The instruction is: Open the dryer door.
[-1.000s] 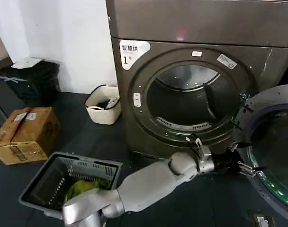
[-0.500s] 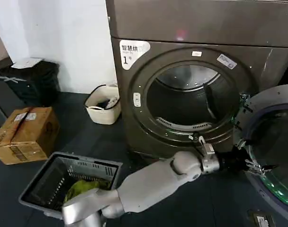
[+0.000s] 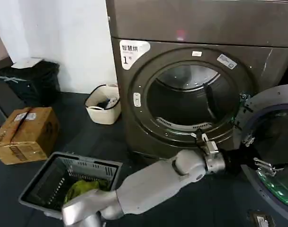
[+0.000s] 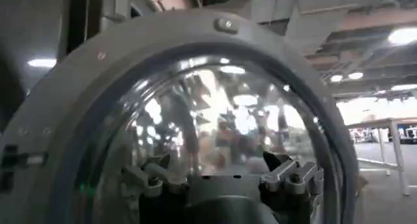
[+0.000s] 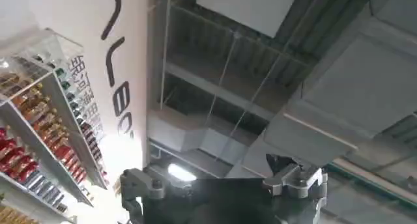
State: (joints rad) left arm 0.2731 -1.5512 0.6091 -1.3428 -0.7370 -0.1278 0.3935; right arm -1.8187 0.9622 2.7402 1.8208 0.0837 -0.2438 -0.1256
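Basket (image 3: 70,182) of grey plastic sits nearest to me at the lower left of the head view, with green cloth (image 3: 80,188) inside it. My left arm reaches from there across the dark floor toward the right, and the left gripper (image 3: 262,165) moves in front of the inner side of the dryer door (image 3: 272,142), its fingers spread apart with nothing between them. I see the same in the left wrist view: both fingertips (image 4: 290,176) stand apart, in front of the door's domed glass (image 4: 215,127), with a gap to it. The door is swung fully open and stands at the right of the dryer (image 3: 201,80), hinged at the right side of the round drum opening (image 3: 191,101), which is uncovered. A cardboard box (image 3: 24,134) lies on the floor to the left, with a white bin (image 3: 103,104) beside the dryer's left corner and a black bin (image 3: 30,80) against the wall. The right gripper (image 5: 221,183) points up at a ceiling, its fingers apart and holding nothing.
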